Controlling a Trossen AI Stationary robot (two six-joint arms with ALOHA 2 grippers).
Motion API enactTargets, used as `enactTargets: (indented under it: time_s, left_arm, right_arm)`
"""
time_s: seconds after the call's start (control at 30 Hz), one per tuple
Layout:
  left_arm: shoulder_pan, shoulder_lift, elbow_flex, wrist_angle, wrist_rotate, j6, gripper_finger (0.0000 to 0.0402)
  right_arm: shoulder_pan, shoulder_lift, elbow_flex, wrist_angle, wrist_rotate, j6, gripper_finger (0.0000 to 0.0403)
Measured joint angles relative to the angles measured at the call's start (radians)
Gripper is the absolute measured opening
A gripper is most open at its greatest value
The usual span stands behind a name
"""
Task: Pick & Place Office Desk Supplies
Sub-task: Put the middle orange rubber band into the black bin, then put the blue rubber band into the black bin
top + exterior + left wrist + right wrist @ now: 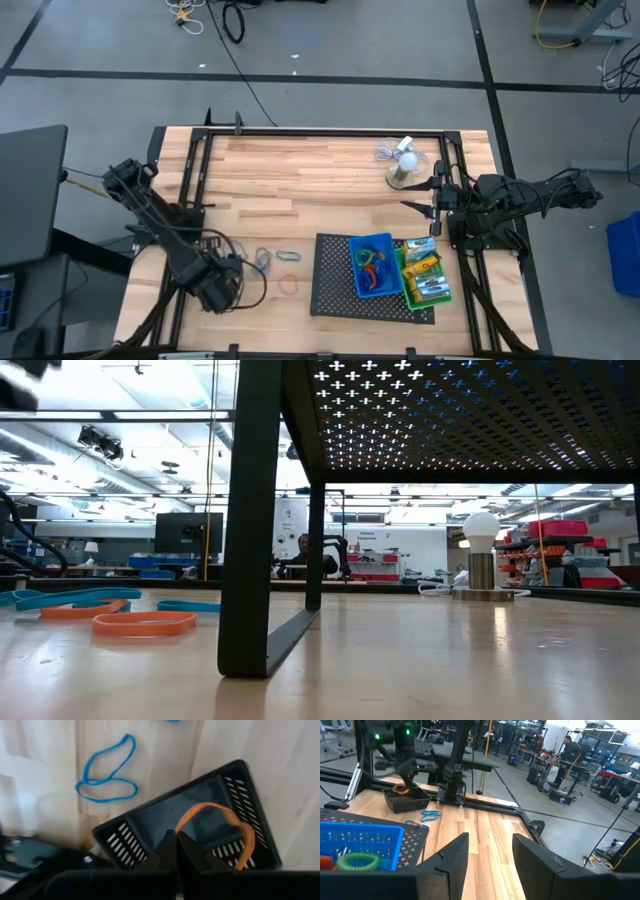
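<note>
The left gripper (176, 851) hangs directly above the black bin (190, 820) at the table's left front corner, its fingers pressed together on an orange rubber-band loop (220, 827) that droops in an arc over the bin's interior. Just beside the bin on the bare wood lie a blue loop (107, 775) and, nearer the centre, another orange loop (290, 284). The right gripper (487, 855) waits at the table's right edge, jaws apart and holding nothing, facing across the wood. The mesh tray (335, 285) already carries the blue bin (372, 265), with several coloured loops inside, and the green bin (425, 278), with small boxes. The release appears imminent. Principal risk: the loop is elastic and partly overhangs the bin's slotted wall, so on opening it may catch on a finger, spring sideways, or drape across the rim rather than drop inside. A descent made too low could also nudge the light bin, which sits skewed, into the neighbouring loops.
</note>
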Motion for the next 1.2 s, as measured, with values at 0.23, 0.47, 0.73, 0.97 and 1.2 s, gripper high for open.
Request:
enactTargets:
  time_s: [0.23,0.47,0.73,0.97,1.2]
  left_arm:
    - [-0.003,0.001,-0.120,0.123,-0.034,-0.069,0.0023]
    - [-0.003,0.001,-0.120,0.139,-0.038,-0.075,0.0143]
    - [-0.002,-0.031,-0.121,0.135,-0.035,-0.102,0.0261]
    - [0.095,-0.126,-0.121,0.317,-0.277,-0.031,0.0256]
    - [0.280,-0.067,-0.180,0.562,-0.210,0.100,0.0252]
  right_arm:
    - [0.000,0.000,0.000,0.000,-0.003,0.000,0.0160]
    - [0.000,0.000,0.000,0.000,-0.016,0.007,0.0160]
    - [0.000,0.000,0.000,-0.001,-0.016,0.007,0.0160]
    - [0.000,0.000,0.000,-0.001,-0.016,0.003,0.0160]
    - [0.000,0.000,0.000,-0.017,-0.016,0.007,0.0160]
